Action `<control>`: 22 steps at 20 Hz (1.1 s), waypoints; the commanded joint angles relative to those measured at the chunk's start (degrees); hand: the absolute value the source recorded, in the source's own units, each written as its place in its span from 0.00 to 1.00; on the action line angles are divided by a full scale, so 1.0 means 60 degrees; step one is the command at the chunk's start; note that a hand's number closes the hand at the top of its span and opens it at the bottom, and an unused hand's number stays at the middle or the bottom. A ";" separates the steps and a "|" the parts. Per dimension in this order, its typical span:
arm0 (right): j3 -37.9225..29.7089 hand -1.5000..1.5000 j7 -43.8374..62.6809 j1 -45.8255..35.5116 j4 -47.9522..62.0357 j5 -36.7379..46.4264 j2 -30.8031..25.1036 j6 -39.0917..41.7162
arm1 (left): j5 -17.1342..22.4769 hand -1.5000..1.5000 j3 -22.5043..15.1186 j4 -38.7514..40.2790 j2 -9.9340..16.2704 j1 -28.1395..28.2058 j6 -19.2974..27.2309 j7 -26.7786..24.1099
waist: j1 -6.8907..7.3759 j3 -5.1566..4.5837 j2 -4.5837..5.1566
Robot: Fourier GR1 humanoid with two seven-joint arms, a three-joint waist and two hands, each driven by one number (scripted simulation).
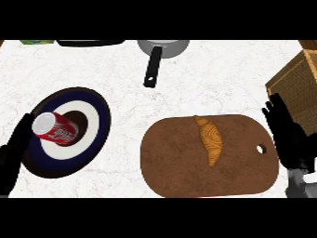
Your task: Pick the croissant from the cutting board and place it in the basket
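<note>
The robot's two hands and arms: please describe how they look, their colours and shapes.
Both hands are black, with long slim fingers and a thumb. The right hand joins a grey forearm, smooth and rounded, showing at the lower right edge. The left hand shows at the lower left edge; its forearm is out of view. No cables, markings or sleeves can be seen.

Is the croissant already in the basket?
No, the croissant lies on the cutting board, apart from the basket at the counter's right edge, and neither hand touches it.

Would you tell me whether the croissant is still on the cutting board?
Yes: the croissant lies on the board, outside the basket.
</note>
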 commanded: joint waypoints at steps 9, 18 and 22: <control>0.2798 0.00 -0.2034 -0.4377 -0.1443 0.1715 -0.1692 0.5321 | 0.0579 0.50 -0.0486 0.0057 -0.0554 -0.1774 -0.0924 0.1159 | 0.1371 -0.0074 -0.0217; 0.5367 0.00 -0.1047 -0.4408 -0.2175 0.5485 0.0635 0.3384 | 0.0738 0.50 0.0117 0.0356 -0.0631 -0.2945 -0.0521 0.2709 | 0.0459 -0.0052 -0.0422; 0.5324 0.00 0.1874 -0.5406 -0.2540 0.5629 0.0425 0.4353 | 0.0779 0.50 0.0180 0.0282 -0.0384 -0.2246 -0.0974 0.2348 | 0.0514 -0.0070 -0.0466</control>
